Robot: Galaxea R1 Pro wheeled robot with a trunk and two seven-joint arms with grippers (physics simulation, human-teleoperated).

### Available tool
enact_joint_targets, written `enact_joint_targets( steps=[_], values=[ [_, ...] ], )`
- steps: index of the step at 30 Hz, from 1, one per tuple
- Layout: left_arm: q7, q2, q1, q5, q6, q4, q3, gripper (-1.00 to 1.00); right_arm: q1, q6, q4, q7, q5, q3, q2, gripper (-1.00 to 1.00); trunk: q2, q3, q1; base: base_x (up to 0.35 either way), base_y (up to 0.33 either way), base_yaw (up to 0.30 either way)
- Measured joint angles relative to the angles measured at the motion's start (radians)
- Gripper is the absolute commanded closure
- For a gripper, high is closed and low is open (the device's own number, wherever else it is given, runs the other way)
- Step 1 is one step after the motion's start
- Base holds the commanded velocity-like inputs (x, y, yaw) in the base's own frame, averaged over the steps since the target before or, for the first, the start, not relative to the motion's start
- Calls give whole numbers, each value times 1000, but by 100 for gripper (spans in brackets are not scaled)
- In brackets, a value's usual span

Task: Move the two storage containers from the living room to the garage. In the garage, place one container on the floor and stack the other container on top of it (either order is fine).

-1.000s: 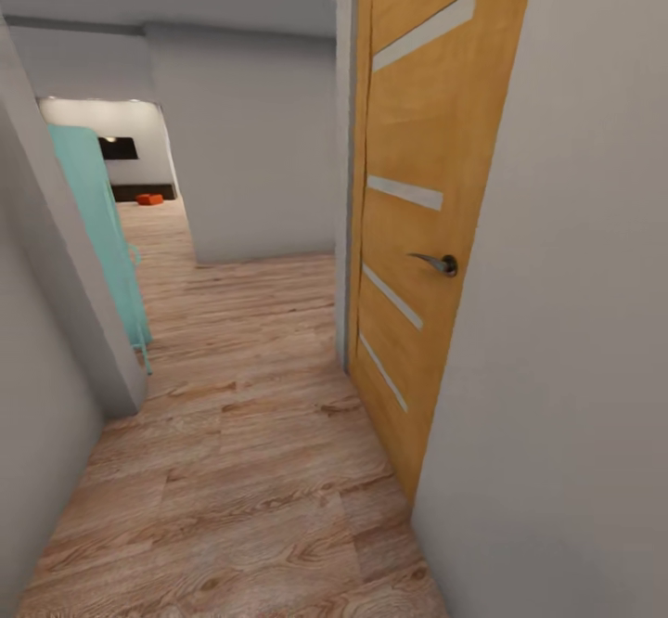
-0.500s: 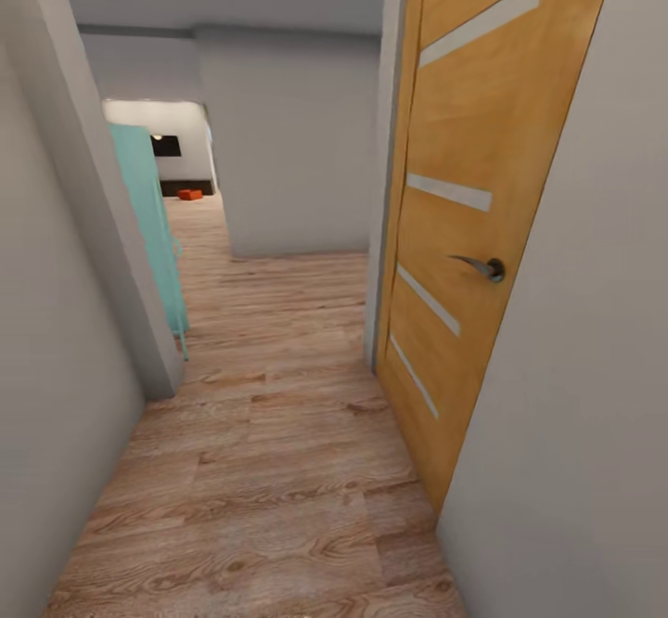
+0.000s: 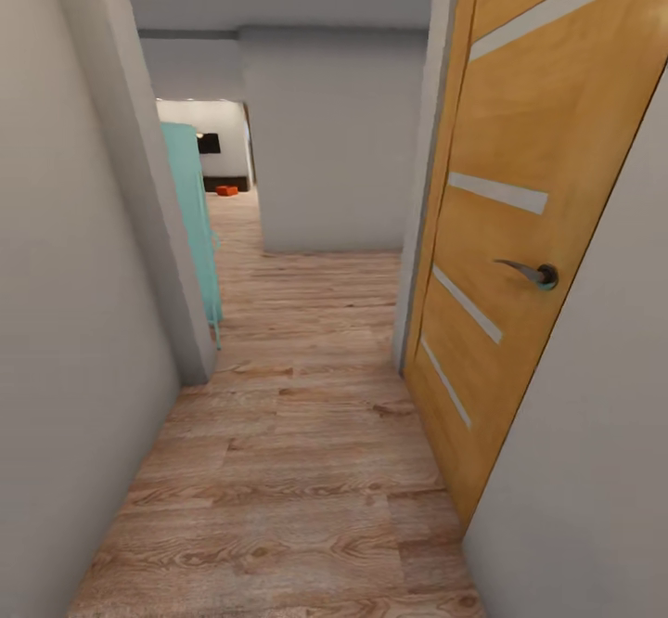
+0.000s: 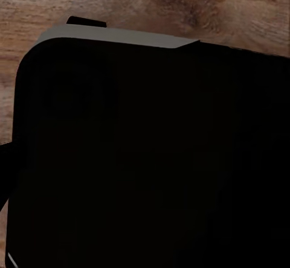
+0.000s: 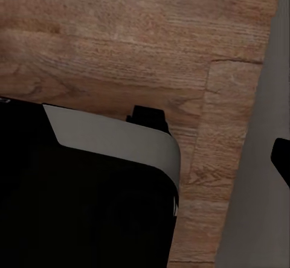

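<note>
One orange-red storage container [image 3: 226,190] visible, small and far off, on the wood-plank floor [image 3: 297,469] of the living room [image 3: 215,149] past the corridor's end, just in front of a low dark strip along the white back wall. Second container not made out at this range. Black TV [image 3: 209,143] on that wall, above.

Narrow hallway ahead. Grey wall [image 3: 65,321] close on the left, ending in a corner; teal panel [image 3: 193,219] leaning or standing just beyond that corner. Orange wooden door [image 3: 520,228] with pale inset strips and a metal handle [image 3: 531,272] close on the right.

Wrist views: dark robot body with pale edge [image 5: 115,141] over floor planks. Neither claw's fingers discernible, so open or closed cannot be told. Nothing seen carried.

Stage, as judged: transit toward the living room, pickup not yet begun.

Risks from here:
- Clipping the left wall corner or the teal panel, through too tight a line around the bend.
- Brushing the door or snagging its handle, given little clearance on the right.
- Overshooting or misaligning at the container, if the approach angle is set before the second bin is located.
</note>
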Motion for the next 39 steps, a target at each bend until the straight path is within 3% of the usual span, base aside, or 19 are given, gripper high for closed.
enact_joint_targets(
  steps=[7, 24, 39],
  values=[
    [-1, 0, 0, -1, 0, 1, -1, -100, 0, 0, 0, 1, 0, 0, 0, -100, 0, -1, 0, 148, 0, 42],
    [-1, 1, 0, 0, 0, 2, -2, -100, 0, 2, 0, 2, 0, 0, 1, -100, 0, -1, -1, 329, 0, 4],
    [-1, 2, 0, 0, 0, 2, -1, -100, 0, 0, 0, 2, 0, 0, 0, -100, 0, -6, -1, 337, 0, 218]
  ],
)
